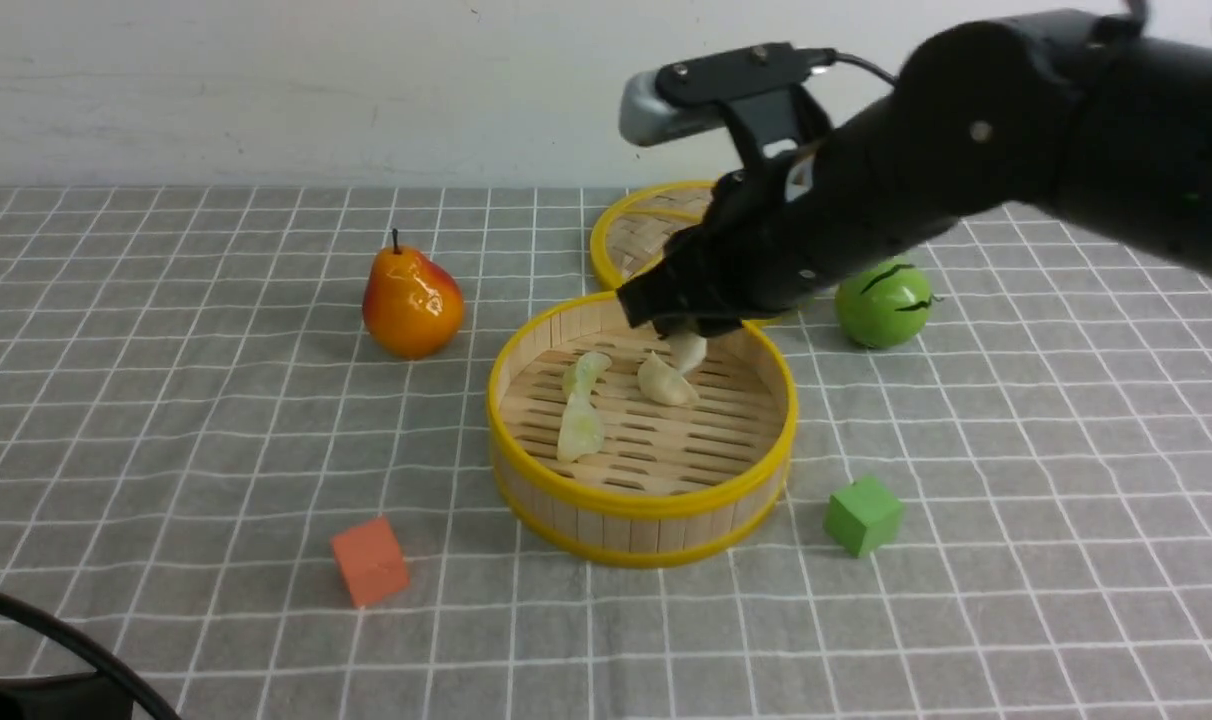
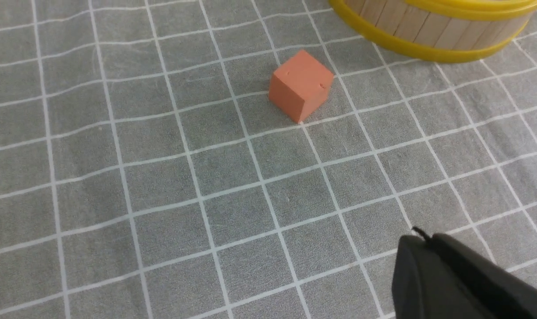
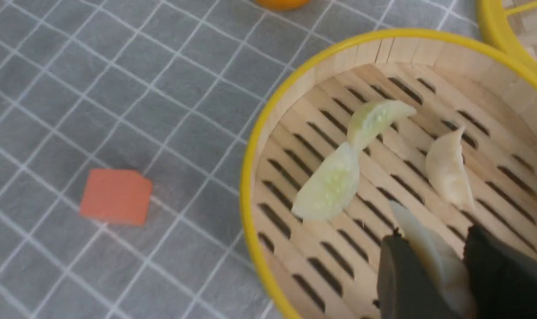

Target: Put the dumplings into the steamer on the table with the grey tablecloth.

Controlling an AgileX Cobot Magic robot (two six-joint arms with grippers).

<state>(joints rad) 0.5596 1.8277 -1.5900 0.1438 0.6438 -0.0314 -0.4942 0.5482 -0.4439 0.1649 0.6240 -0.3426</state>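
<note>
Front view: a white wall [image 1: 266,80] backs the desk [image 1: 116,640], which is covered by the grey, white-gridded fabric tablecloth [image 1: 1046,560]. The round bamboo steamer with yellow rims [image 1: 641,510] sits central. Round it stand one glossy pear [image 1: 412,302] at ten o'clock, one woven lid [image 1: 638,235] at twelve, one round green fruit [image 1: 883,302] at two, one green cube [image 1: 863,514] at four and one orange cube [image 1: 369,561] at eight. Open cloth lies at six.

Of four pleated crescent toy dumplings [image 1: 579,430], three lie inside. The fourth, cream [image 1: 690,350], is clamped in the right pincer [image 1: 682,330].

Left wrist view: the left pincer [image 2: 421,241] is closed and empty.

Right wrist view: the two green dumplings touch tip to tip.

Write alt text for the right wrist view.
The right gripper pinches a cream-white dumpling over the steamer, whose slatted floor holds two green dumplings and a second cream dumpling. An orange cube sits outside on the grey tablecloth.
</note>
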